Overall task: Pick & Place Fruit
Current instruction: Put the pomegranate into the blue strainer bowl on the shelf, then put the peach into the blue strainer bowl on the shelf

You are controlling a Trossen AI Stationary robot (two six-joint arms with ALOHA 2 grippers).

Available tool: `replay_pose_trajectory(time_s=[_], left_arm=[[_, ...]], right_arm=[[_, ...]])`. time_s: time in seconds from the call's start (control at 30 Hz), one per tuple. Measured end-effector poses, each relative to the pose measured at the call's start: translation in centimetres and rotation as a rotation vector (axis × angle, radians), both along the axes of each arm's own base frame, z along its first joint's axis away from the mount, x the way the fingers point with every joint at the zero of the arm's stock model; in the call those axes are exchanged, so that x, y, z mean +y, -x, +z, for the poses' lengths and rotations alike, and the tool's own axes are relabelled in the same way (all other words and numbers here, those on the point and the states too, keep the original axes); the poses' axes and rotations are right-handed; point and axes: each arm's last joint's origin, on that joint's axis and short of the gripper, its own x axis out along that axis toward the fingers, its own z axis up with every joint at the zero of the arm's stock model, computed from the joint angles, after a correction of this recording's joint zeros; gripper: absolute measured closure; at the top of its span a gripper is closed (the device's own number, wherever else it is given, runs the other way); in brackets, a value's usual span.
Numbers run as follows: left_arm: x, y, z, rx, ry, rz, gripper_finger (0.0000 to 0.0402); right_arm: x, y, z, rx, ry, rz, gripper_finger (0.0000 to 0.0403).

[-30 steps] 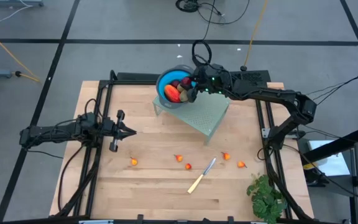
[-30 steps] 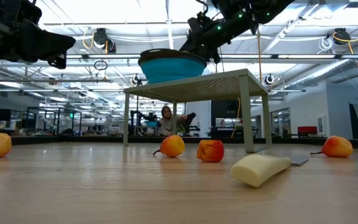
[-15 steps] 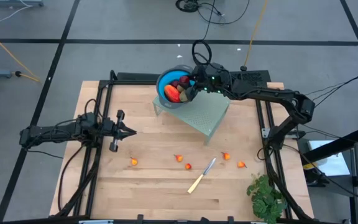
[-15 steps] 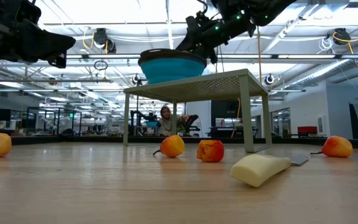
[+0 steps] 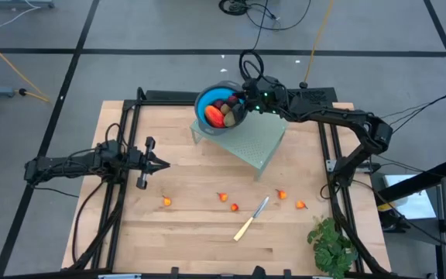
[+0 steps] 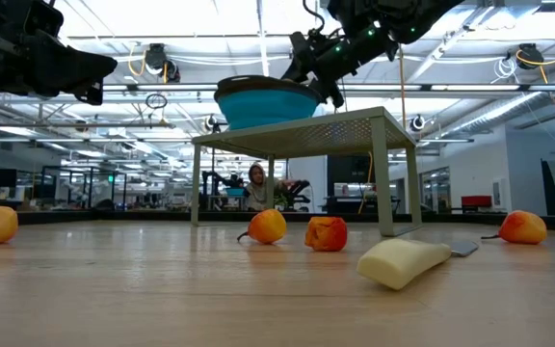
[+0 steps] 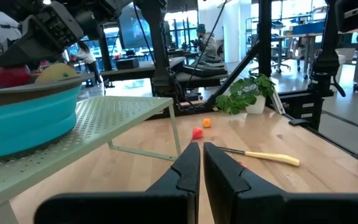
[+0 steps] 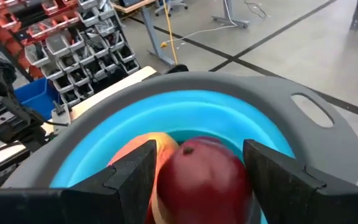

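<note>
A blue bowl with a grey rim stands on a pale green perforated rack at the table's far middle. It holds a red-orange piece, dark red balls and a brownish-green oval. My right gripper reaches level over the bowl from the right, with a dark red ball between its fingers. Several tiny orange-red fruits lie on the bare wood nearer the front. At the left, my left gripper waits shut, pointing level. My right gripper has the dark red ball's two sides between its two fingers, and the ball fills the gap. The fingers come nearly level from the table's right, tipped slightly down into the bowl. The ball sits beside the brownish-green oval; whether it rests on it I cannot tell.
A pale-handled knife lies near the front middle. A leafy green bunch sits at the front right corner. Black frame rails run along the table's left and right sides. A person sits in the room far behind the rack.
My right gripper has stayed over the bowl's right rim and rolled a little about its own pointing line. The fruit on the table and my left arm have kept still.
</note>
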Motion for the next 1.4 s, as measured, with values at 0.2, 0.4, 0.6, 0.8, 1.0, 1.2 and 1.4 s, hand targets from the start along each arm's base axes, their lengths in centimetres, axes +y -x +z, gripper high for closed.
replay_pose_trajectory(time_s=[0.2, 0.4, 0.6, 0.8, 1.0, 1.2, 1.4], left_arm=[[0.0, 0.0, 0.0, 0.000, 0.000, 0.000, 0.0378], [0.0, 0.0, 0.0, 0.001, 0.002, 0.000, 0.0378], [0.0, 0.0, 0.0, 0.001, 0.003, 0.000, 0.0378], [0.0, 0.0, 0.0, 0.001, 0.006, 0.000, 0.0378], [0.0, 0.0, 0.0, 0.001, 0.010, -0.001, 0.0378], [0.0, 0.0, 0.3, -0.025, 0.013, -0.002, 0.0378], [0.0, 0.1, 0.7, -0.069, 0.035, -0.007, 0.0378]], right_arm=[[0.0, 0.0, -0.1, 0.010, -0.006, 0.002, 0.0166], [0.0, 0.0, -0.1, 0.012, 0.006, 0.002, 0.0165], [-0.4, 0.1, 0.7, -0.050, 0.042, -0.007, 0.0165], [0.2, 0.8, 2.4, -0.107, 0.072, -0.002, 0.0165], [2.2, 1.9, 4.3, -0.098, 0.130, 0.049, 0.0191], [4.3, 3.0, 5.9, -0.091, 0.180, 0.107, 0.0256], [5.9, 4.4, 7.1, -0.107, 0.197, 0.135, 0.0329]])
